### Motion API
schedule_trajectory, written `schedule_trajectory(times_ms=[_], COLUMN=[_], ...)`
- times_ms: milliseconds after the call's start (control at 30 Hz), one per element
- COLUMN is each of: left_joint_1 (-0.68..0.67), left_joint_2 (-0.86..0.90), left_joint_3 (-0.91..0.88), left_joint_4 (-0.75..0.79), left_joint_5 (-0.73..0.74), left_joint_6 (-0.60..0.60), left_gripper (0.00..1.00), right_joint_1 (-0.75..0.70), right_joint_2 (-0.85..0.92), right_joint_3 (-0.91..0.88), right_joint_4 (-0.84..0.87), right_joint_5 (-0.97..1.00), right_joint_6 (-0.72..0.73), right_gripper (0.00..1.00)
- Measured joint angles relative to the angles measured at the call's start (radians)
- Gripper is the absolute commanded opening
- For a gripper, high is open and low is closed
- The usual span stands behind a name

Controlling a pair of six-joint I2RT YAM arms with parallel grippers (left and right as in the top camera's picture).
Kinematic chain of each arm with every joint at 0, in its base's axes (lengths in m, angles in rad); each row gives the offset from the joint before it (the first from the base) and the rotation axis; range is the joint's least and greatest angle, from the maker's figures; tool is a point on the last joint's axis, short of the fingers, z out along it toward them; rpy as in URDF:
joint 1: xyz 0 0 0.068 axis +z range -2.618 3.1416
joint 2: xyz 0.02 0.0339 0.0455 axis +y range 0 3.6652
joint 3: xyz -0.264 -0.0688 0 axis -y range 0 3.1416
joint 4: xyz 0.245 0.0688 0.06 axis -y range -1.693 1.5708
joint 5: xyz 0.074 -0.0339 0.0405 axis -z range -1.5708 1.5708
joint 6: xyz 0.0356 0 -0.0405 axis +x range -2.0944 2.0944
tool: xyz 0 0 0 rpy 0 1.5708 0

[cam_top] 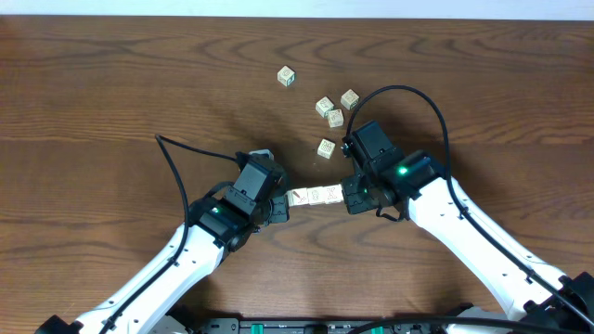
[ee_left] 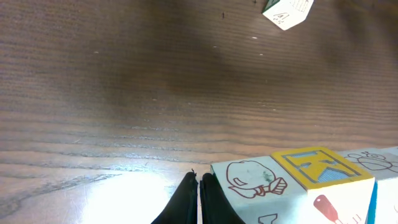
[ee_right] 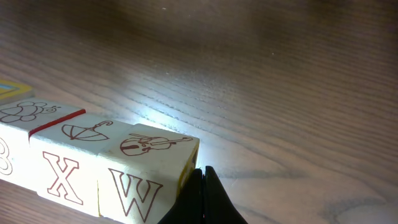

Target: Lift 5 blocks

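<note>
The black left gripper (ee_left: 199, 198) and black right gripper (ee_right: 203, 193), each with fingers pressed together, butt against opposite ends of a row of small cream printed cubes (cam_top: 316, 196) over the dark wooden table (cam_top: 111, 83).

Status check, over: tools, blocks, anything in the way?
Both shut: left tool and right tool pinch the block row end to end. Five loose blocks beyond; nearest block close to right tool.

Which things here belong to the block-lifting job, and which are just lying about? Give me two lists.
Job in hand:
row of blocks
left gripper, shut, at one end
right gripper, shut, at the other end

Lying about:
five loose blocks beyond the row
black cable
</note>
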Motion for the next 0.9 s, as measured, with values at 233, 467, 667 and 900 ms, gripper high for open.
schedule_trajectory(times_ms=[233,467,667,900], left_joint_1=[0.0,0.0,0.0,0.0], left_joint_2=[0.0,0.0,0.0,0.0], left_joint_3=[0.015,0.031,0.044,0.058], left_joint_4=[-0.009,-0.02,-0.032,-0.034], left_joint_5=[-0.002,-0.012,-0.015,-0.022], left_joint_6=[0.0,0.0,0.0,0.0], left_gripper=[0.07,0.07,0.07,0.07], right_joint_1=[0.0,0.0,0.0,0.0], right_joint_2=[-0.001,-0.003,-0.009,-0.011], right_joint_3=[0.017,0.029,0.032,0.05], right_joint_4=[-0.012,-0.013,-0.013,-0.021], right_joint_5=[0.009,0.018,0.023,0.035], right_joint_6=[0.0,0.002,0.003,0.003], right_gripper=[0.01,0.01,0.01,0.01])
